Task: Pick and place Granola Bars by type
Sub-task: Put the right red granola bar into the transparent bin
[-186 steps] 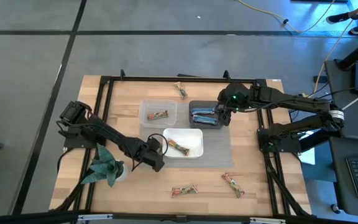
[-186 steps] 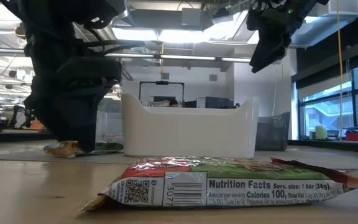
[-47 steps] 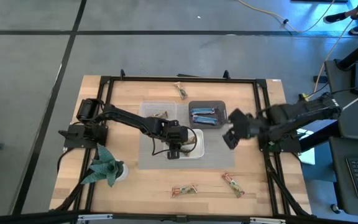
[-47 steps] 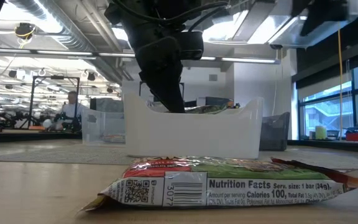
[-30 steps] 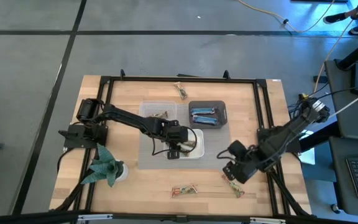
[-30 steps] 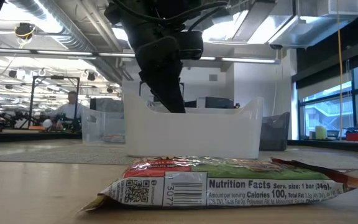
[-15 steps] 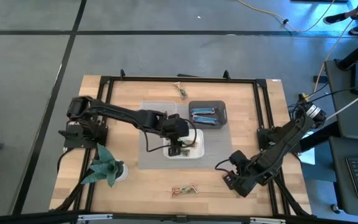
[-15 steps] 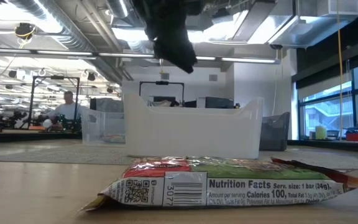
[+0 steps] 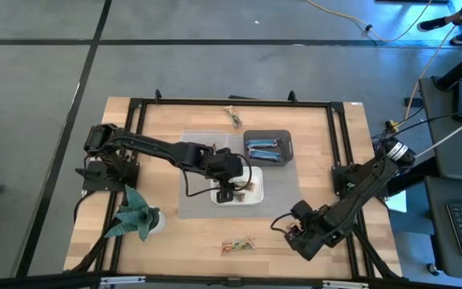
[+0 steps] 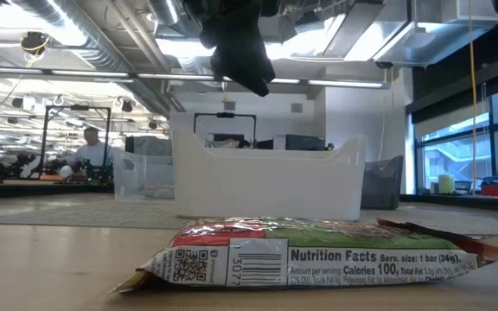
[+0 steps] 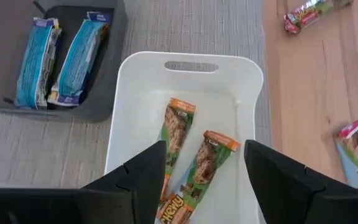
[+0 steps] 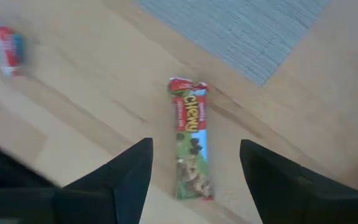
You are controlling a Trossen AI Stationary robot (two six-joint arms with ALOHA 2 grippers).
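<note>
Granola bar (image 12: 191, 138) on table below open right jaws.

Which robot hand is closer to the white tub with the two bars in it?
Left. The left gripper hangs open right above the white tub; the right gripper is off over the wood, above a loose bar.

Two dark, slender jointed robot arms, seen from above. The left arm (image 9: 147, 148), in the left half of the frame, is matte black, built of thin links with bulkier rounded joints, and a loose black cable loops beside its wrist. The right arm (image 9: 359, 193), at the lower right, is the same black (with a pale silver collar near its shoulder joint). In each wrist view, two flat, black, wedge-shaped fingers (image 11: 143, 180) (image 12: 129, 171) fill the bottom corners, smooth and unmarked.
</note>
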